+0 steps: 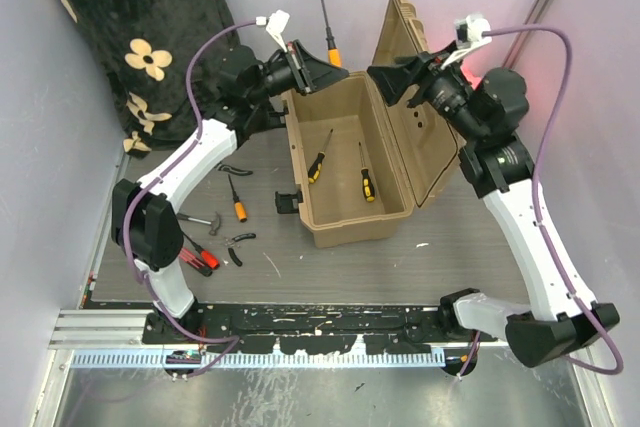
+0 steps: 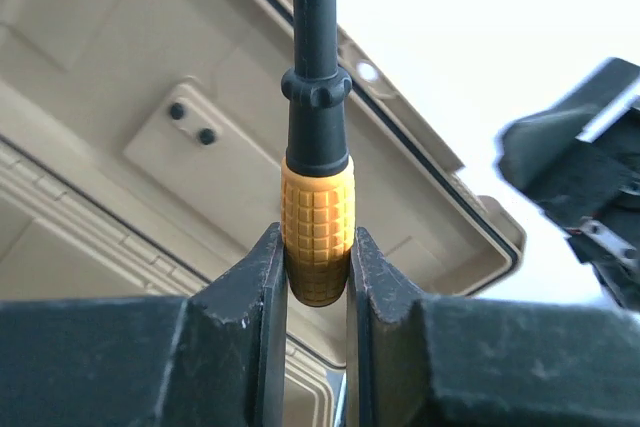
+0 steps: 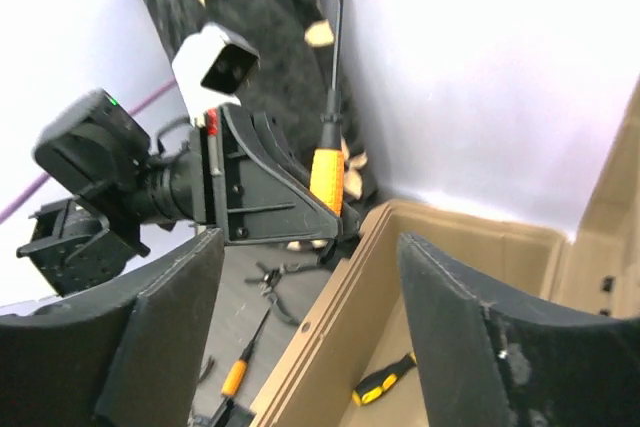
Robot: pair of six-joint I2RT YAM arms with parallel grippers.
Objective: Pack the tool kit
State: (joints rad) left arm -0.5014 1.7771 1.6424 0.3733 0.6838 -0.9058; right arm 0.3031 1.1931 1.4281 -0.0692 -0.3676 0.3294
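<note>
Toolbox first: tan hard-plastic rectangular toolbox (image 1: 355, 227) is sitting mid-desk on the grey desk (image 1: 450, 257) w/ its hinged lid (image 1: 420, 137) standing open on the right side. Two black-and-yellow-handled screwdrivers are lying apart on its floor, one (image 1: 318, 161) nr the left wall, the other (image 1: 366, 181) nr the lid side. Left pincer (image 1: 325, 65) is hovering over the box's far left corner, clamping the butt end of an orange-handled screwdriver w/ black collar (image 1: 331, 45). In the left wrist view the fingers (image 2: 262, 287) are pressing both sides of the orange grip (image 2: 316, 217), shaft pointing up & away. Right pincer (image 1: 395, 82) is hanging over the far edge of the box, facing the left one. Its jaws are standing wide apart & holding nothing, as the right wrist view is showing (image 3: 312, 277). Left of the box, loose tools are lying on the desk: another orange-handled screwdriver (image 1: 237, 202), small black pliers (image 1: 238, 245), red-handled pliers (image 1: 197, 259). Black floral blanket (image 1: 130, 17) is piling up at the far left corner.
</note>
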